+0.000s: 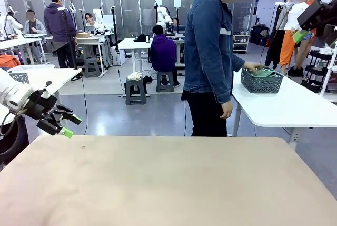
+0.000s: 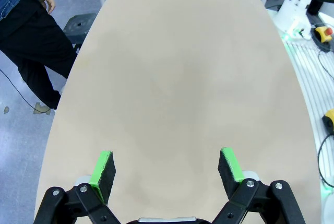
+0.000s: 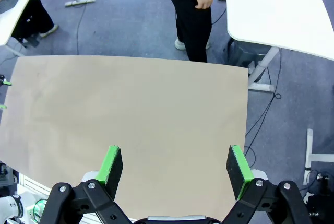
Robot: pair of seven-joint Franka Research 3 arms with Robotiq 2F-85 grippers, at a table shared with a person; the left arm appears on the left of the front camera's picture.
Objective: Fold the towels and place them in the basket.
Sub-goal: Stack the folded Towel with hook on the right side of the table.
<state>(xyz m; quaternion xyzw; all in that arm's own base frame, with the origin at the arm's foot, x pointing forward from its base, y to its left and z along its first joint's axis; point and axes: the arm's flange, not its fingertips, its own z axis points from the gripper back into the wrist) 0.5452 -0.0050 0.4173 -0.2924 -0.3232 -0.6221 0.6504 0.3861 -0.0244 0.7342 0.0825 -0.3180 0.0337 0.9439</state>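
Observation:
The dark grey mesh basket stands on a white side table at the right, beyond my beige table. A mint green towel lies inside it, and the person's hand rests at its rim. My left gripper hangs open above the beige table's left edge, with nothing between its green pads. My right gripper is open too, high over the table's near right part, and holds nothing. Its green-tipped end shows at the upper right in the front view.
A person in a denim jacket stands at the beige table's far edge, turned toward the side table. The right arm's white base and a red stop button sit beside the table. Other people and tables fill the room behind.

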